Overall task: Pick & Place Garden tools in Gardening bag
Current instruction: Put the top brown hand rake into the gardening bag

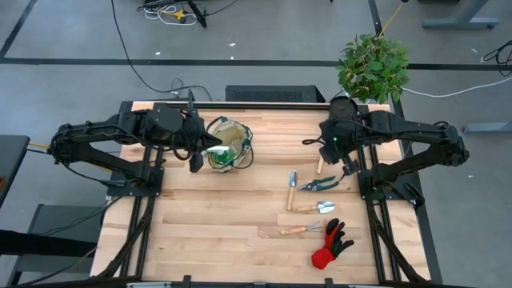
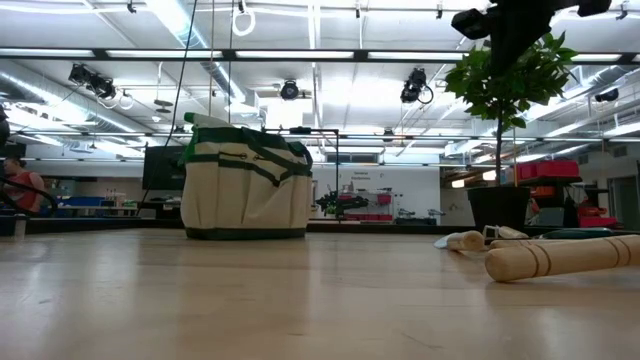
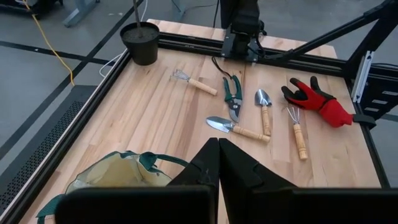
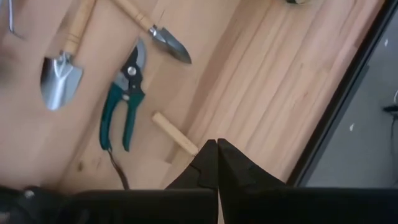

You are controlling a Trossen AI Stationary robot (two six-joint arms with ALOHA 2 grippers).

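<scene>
Grey floor (image 1: pixel 264 32) with trailing cables (image 1: pixel 132 56). Open ceiling carries ducts (image 2: pixel 60 85), strip lights (image 2: pixel 180 20) and spotlights (image 2: pixel 290 90). Shelving beyond.

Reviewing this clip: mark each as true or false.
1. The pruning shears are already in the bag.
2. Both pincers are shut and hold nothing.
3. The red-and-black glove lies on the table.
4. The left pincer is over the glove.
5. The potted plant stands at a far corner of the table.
1. False: the pruning shears lie on the table, outside the gardening bag.
2. True: the left pincer and the right pincer are both shut and hold nothing.
3. True: the glove lies near the table's near edge.
4. False: it is beside the bag, far from the glove.
5. True: the potted plant stands there, by the right arm.
</scene>
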